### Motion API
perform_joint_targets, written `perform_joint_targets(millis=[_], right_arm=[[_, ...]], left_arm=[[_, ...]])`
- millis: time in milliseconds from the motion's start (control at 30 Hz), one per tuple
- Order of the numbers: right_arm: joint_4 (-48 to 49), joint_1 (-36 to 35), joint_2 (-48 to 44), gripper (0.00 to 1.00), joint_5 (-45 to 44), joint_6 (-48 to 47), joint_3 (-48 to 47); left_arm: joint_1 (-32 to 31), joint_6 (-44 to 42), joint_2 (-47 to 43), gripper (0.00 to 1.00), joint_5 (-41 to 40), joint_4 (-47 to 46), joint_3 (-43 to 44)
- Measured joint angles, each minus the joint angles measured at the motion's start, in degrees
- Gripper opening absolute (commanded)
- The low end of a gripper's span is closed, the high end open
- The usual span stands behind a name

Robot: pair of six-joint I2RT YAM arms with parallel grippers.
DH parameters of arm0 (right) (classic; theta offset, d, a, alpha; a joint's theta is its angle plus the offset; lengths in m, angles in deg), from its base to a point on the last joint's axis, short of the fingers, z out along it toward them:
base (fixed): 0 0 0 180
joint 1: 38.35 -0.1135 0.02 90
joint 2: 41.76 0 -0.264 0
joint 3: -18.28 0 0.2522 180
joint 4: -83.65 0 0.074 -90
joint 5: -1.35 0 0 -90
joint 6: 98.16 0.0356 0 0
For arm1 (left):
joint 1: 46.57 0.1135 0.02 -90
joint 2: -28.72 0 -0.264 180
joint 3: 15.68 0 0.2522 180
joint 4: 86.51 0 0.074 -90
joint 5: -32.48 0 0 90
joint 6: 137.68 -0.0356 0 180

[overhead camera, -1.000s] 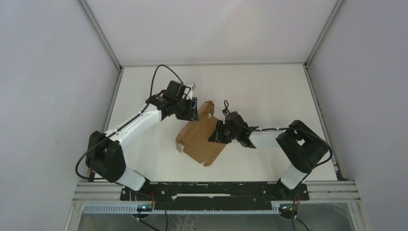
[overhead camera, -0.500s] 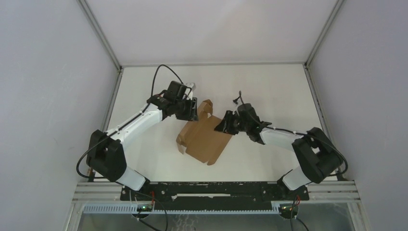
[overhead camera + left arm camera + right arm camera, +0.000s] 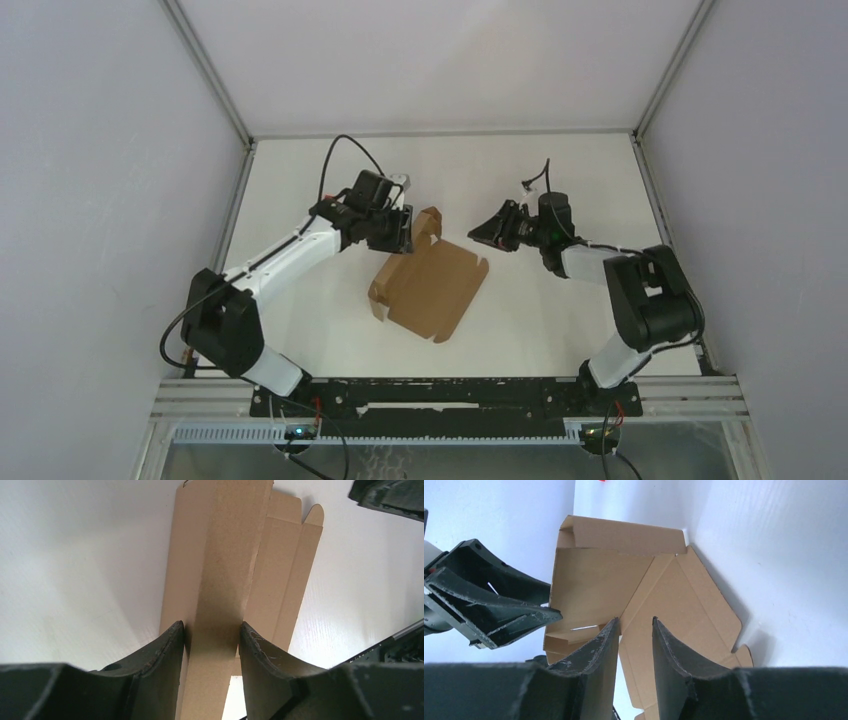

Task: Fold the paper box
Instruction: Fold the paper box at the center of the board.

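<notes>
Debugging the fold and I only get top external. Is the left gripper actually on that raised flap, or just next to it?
Observer: It's on it. The left wrist view shows a raised strip of the paper box filling the gap of the left gripper and touching both fingers. It looks clamped.
Operator: Is the right holding anything?
Observer: No. The right wrist view shows the right gripper open with nothing between its fingers. The box lies beyond them.

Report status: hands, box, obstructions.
Left hand clamped on raised flap of paper box. Right hand open, empty, off the box. Nothing blocking.
</notes>
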State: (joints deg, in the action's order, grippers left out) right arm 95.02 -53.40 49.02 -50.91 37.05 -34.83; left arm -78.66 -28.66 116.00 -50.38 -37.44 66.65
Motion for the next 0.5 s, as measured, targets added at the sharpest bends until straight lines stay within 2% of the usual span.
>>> perform_joint_targets(millis=[300,500], right_arm=[[14.6,0.9,14.8,0.42,8.7,6.5,-7.0],[22.8,2.0,22.0,0.42,11.0,9.8,-11.8]], left_arm=[[-1.0,0.0,0.8,0.48,-1.3,1.5,0.8],[-1.2,-0.2,1.4,0.48,-1.6,2.7,1.5]])
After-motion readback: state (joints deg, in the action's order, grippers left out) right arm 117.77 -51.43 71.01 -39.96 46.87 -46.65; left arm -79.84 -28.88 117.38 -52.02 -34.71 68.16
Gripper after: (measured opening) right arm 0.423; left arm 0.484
